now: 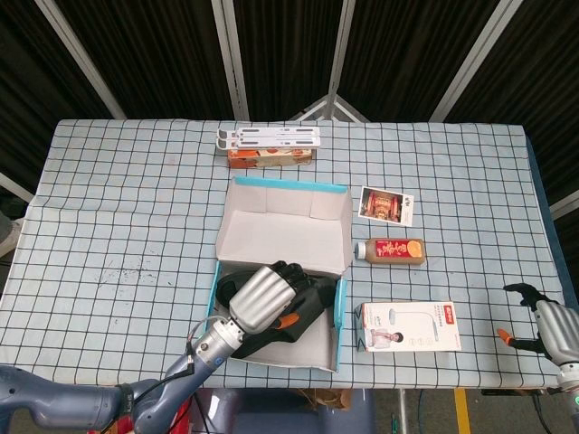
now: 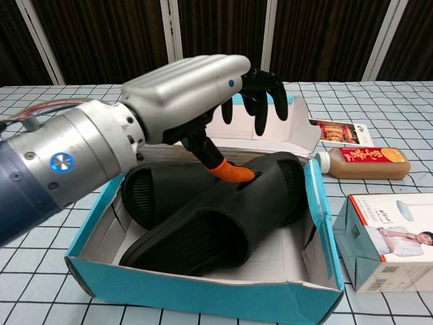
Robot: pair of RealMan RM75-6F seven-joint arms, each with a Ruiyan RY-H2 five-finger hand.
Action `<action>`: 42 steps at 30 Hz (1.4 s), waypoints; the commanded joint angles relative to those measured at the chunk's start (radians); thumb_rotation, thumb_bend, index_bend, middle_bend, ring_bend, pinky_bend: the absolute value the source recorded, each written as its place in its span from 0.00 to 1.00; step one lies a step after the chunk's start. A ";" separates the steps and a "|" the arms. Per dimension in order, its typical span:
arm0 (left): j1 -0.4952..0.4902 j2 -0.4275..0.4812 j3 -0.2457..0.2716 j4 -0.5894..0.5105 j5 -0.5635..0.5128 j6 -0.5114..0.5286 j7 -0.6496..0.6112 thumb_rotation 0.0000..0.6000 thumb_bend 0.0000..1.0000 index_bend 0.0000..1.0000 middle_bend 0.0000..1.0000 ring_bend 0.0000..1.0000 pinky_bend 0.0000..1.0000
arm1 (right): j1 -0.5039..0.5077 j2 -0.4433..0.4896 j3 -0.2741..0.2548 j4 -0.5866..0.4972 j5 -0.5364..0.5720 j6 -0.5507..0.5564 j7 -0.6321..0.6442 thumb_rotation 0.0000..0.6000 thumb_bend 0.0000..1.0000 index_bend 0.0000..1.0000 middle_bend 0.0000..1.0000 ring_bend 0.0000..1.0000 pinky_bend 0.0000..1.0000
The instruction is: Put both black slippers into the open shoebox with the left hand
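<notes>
Both black slippers (image 2: 216,217) are seen lying inside the shoebox (image 2: 203,294), long axes slanting toward its far right corner. Directly above, the left hand (image 2: 203,88) is held empty, fingers loosely curled apart.

Bright, even overhead light, soft shadows, dark backdrop; both views sharp, chest view slightly wide-angle.

Both black slippers (image 2: 210,217) lie overlapped (one atop other) in open shoebox (image 2: 203,292).
</notes>
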 commanded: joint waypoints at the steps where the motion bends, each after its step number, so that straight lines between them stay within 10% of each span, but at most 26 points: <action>1: -0.026 -0.039 -0.016 0.037 -0.021 -0.020 0.011 1.00 0.26 0.33 0.42 0.31 0.40 | -0.001 0.001 0.000 0.002 -0.001 0.001 0.003 1.00 0.23 0.28 0.25 0.34 0.37; 42: -0.081 -0.130 0.037 0.225 -0.137 -0.123 -0.032 1.00 0.28 0.41 0.50 0.38 0.49 | -0.007 0.008 -0.003 -0.002 -0.007 0.006 0.013 1.00 0.23 0.28 0.25 0.34 0.37</action>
